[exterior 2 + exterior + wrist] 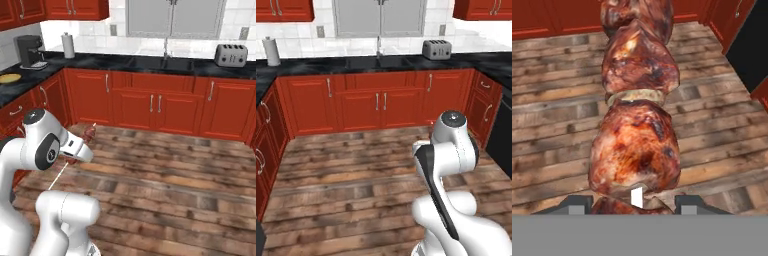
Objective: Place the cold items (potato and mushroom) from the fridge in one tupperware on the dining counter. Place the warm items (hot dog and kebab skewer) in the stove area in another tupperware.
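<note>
We carry the kebab skewer [637, 125] clenched in our hand [632, 205] above the wooden floor [557, 125], so we should travel level and slowly, since the tubs seem out of sight.

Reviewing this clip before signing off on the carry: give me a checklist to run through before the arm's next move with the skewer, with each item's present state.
1. Gripper shut on the kebab skewer: ok.
2. Meat chunks intact on the stick, seen in the hand view: ok.
3. Skewer clear of the red cabinets and wooden floor: ok.
4. Target tupperware in sight: not ok.
5. Dining counter located: cannot tell.
6. Hot dog already packed: cannot tell.
</note>
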